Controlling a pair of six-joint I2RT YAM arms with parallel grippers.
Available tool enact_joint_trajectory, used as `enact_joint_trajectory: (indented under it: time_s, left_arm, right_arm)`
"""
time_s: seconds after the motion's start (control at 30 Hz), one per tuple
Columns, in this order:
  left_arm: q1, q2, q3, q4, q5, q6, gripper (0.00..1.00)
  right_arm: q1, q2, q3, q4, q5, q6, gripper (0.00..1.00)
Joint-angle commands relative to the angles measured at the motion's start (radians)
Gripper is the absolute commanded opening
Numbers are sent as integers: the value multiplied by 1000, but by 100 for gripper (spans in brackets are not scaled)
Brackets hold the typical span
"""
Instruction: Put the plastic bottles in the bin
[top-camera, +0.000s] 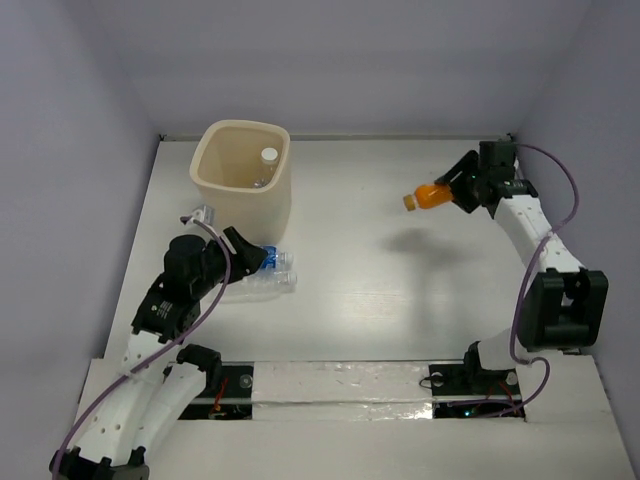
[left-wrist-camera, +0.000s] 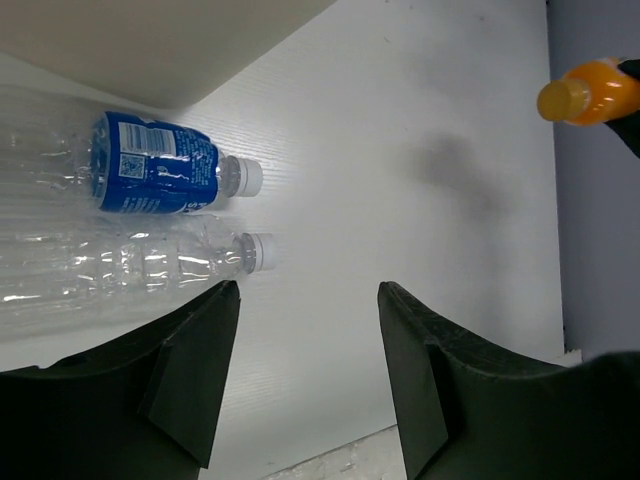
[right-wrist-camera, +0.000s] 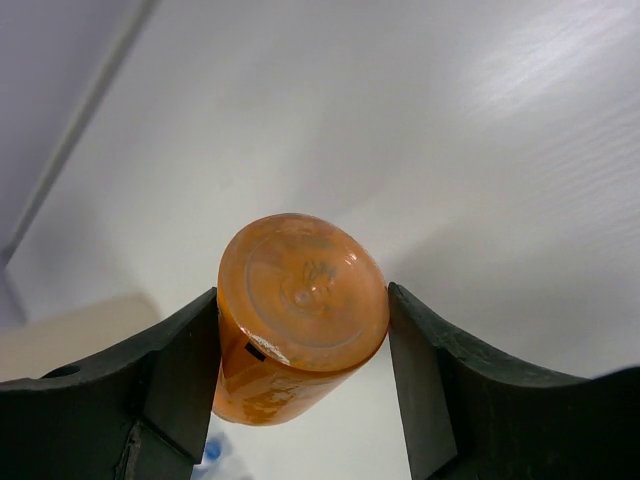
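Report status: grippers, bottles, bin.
Right gripper shut on orange bottle, held aloft. Left gripper open, near blue-label bottle and clear bottle lying beside bin. White-capped bottle inside bin. Nothing seen blocking the way to it.

orange bottle (right-wrist-camera: 300, 300): smooth, glossy plastic
clear bottles (left-wrist-camera: 130, 265): ribbed, shiny plastic
bin (top-camera: 240, 197): plastic, seemingly matt
table (left-wrist-camera: 400, 100): faintly grained

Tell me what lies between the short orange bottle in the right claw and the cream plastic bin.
Top view: only bare white table, with the bottle's shadow on it, separates the short orange bottle from the cream plastic bin.
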Motion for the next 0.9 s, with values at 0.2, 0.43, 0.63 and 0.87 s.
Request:
enact_joint_trajectory:
  time_s: [0.2, 0.43, 0.63, 0.87]
  left_arm:
    - [-6, -17, -41, -48, -110, -157, 58]
    - [-6, -46, -65, -145, -158, -261, 60]
    - [-6, -85, -67, -265, -170, -413, 59]
    - [-6, -168, -166, -266, -64, -547, 71]
  right_arm:
    - [368, -44, 307, 101, -121, 129, 45]
    - [573, 203, 753, 40, -43, 170, 45]
    - [685, 465, 1143, -60, 40, 177, 45]
    - [754, 596, 1280, -103, 196, 138, 44]
